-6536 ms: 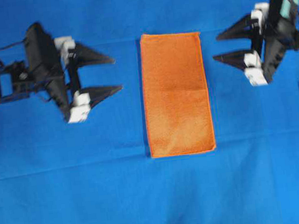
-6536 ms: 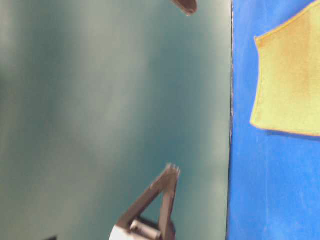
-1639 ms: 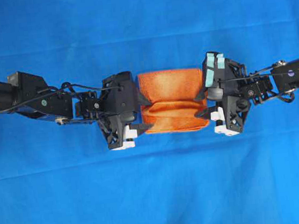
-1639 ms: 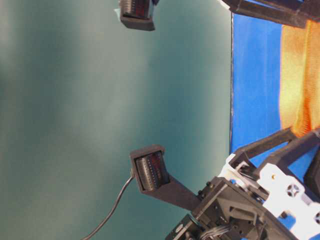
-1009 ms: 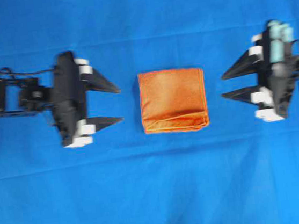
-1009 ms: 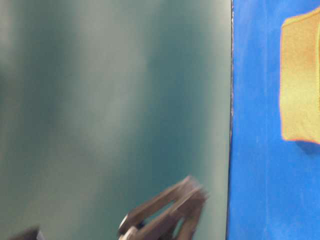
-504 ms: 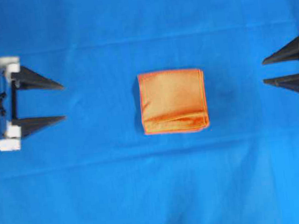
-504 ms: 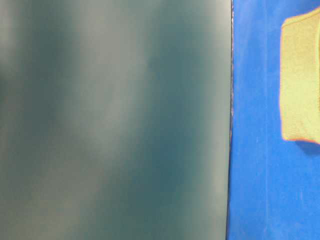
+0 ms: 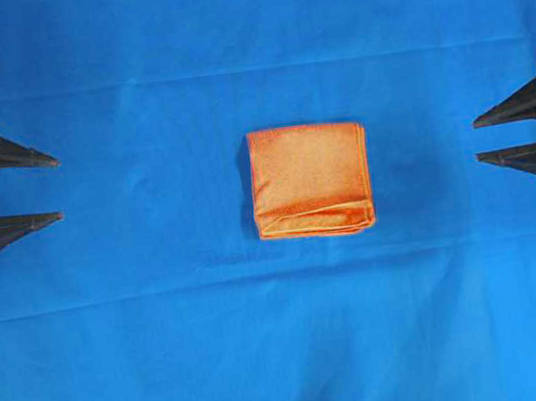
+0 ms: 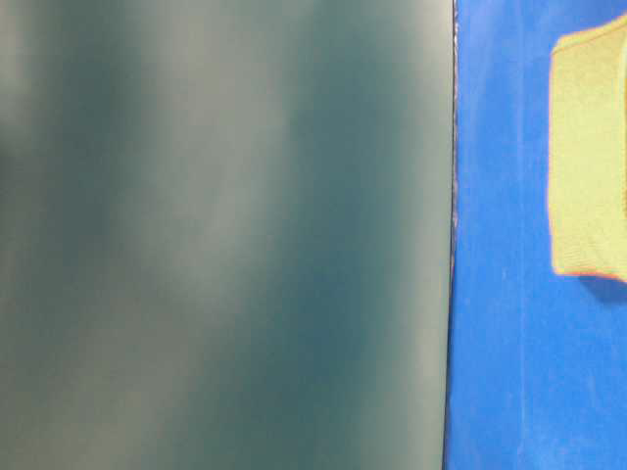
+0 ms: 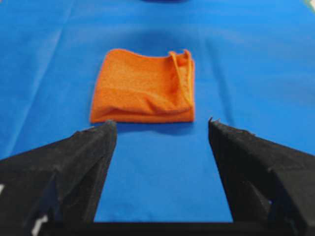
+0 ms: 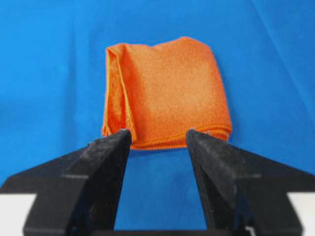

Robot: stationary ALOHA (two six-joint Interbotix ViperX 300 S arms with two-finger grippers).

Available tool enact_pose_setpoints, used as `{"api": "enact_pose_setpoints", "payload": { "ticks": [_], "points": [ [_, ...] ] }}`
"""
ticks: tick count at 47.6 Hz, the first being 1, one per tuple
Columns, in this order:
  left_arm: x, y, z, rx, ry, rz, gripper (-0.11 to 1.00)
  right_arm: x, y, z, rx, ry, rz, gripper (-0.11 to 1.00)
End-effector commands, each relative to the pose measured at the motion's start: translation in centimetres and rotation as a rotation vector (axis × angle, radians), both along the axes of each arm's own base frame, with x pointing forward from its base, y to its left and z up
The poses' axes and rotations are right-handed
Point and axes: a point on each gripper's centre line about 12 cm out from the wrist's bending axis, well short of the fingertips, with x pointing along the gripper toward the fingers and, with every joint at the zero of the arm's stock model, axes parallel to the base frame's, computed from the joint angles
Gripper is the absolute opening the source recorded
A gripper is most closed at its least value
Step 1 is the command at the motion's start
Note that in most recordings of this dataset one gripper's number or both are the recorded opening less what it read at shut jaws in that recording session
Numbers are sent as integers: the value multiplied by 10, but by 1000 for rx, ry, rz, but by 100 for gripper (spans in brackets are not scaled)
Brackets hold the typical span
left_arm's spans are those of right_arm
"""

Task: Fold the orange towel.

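The orange towel (image 9: pixel 310 181) lies folded into a small, nearly square stack in the middle of the blue cloth, its layered edges at the near side. It also shows as the orange towel (image 11: pixel 143 93) ahead of the left jaws, as the orange towel (image 12: pixel 166 91) ahead of the right jaws, and as a washed-out towel (image 10: pixel 588 157) at the right edge of the table-level view. My left gripper (image 9: pixel 58 190) sits open at the far left edge, empty. My right gripper (image 9: pixel 477 142) sits open at the far right edge, empty. Both are well apart from the towel.
A large blue cloth (image 9: pixel 285 353) covers the whole table surface, with faint crease lines running across it. The table-level view is mostly a blurred dark green wall (image 10: pixel 225 235) to the left of the cloth's edge.
Both arms have drawn back outward from the towel to the left and right edges of the overhead view. The folded towel has stayed where it was. Both grippers remain open.
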Motion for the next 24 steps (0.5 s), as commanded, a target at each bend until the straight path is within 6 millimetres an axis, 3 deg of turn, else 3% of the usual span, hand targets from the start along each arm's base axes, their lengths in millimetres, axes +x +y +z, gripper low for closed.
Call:
{"api": "enact_pose_setpoints", "payload": {
  "ticks": [1, 24],
  "points": [
    [1, 1, 3, -1, -8, 4, 70, 3, 0, 5, 1, -11, -1, 56],
    [1, 1, 1, 2, 2, 3, 70, 3, 0, 5, 1, -11, -2, 56]
  ]
}}
